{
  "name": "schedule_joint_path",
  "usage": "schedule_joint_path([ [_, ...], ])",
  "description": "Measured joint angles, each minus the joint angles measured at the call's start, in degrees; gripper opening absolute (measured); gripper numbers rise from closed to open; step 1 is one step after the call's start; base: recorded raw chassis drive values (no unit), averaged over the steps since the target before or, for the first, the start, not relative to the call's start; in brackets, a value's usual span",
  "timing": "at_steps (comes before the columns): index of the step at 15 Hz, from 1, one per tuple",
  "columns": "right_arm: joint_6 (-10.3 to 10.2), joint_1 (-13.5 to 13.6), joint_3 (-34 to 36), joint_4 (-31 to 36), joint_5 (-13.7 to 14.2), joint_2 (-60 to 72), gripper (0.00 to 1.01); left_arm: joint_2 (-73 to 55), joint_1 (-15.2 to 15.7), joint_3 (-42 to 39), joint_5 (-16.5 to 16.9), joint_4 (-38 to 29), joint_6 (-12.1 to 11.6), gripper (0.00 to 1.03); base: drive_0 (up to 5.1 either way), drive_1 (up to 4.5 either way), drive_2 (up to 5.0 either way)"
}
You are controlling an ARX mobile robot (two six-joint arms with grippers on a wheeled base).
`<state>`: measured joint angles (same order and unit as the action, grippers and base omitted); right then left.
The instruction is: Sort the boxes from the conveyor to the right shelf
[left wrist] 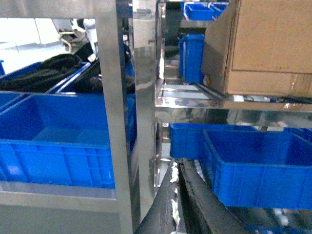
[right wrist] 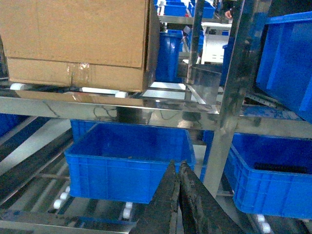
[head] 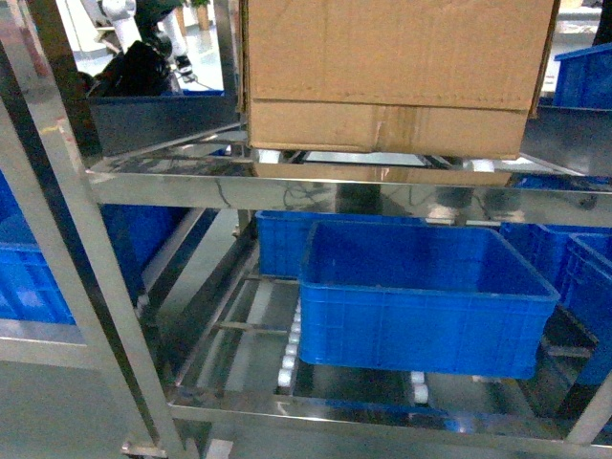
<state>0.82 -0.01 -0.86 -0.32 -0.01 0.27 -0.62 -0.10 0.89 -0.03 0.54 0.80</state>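
Observation:
A large brown cardboard box point(head: 392, 72) rests on the upper tier of the steel shelf point(head: 316, 186), on its white rollers. The left wrist view has the box point(left wrist: 265, 46) at upper right, and the right wrist view has the box point(right wrist: 80, 41) at upper left. Low in its own view, my left gripper point(left wrist: 176, 168) is shut with nothing in it, below and left of the box. My right gripper point(right wrist: 176, 168) is also shut and empty, pointing at the lower tier under the box. Neither gripper appears in the head view. The conveyor is out of view.
A blue plastic crate point(head: 421, 296) sits on the lower tier's rollers with another crate point(head: 277, 239) behind it. More blue crates point(left wrist: 53, 136) fill the neighbouring rack on the left and the rack section point(right wrist: 273, 175) on the right. Steel uprights point(left wrist: 114, 117) stand close by.

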Motion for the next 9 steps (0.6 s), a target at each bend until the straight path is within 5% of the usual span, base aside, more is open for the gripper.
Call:
schedule_joint_path([
  [3, 0.0, 0.0, 0.0, 0.0, 0.0, 0.0, 0.02, 0.0, 0.0, 0.0, 0.0, -0.3, 0.0, 0.02, 0.0, 0.00, 0.0],
  [4, 0.0, 0.0, 0.0, 0.1, 0.0, 0.0, 0.15, 0.0, 0.0, 0.0, 0.0, -0.3, 0.0, 0.08, 0.0, 0.00, 0.0],
  [9, 0.0, 0.0, 0.0, 0.0, 0.0, 0.0, 0.84, 0.0, 0.0, 0.0, 0.0, -0.3, 0.0, 0.77, 0.0, 0.00, 0.0],
])
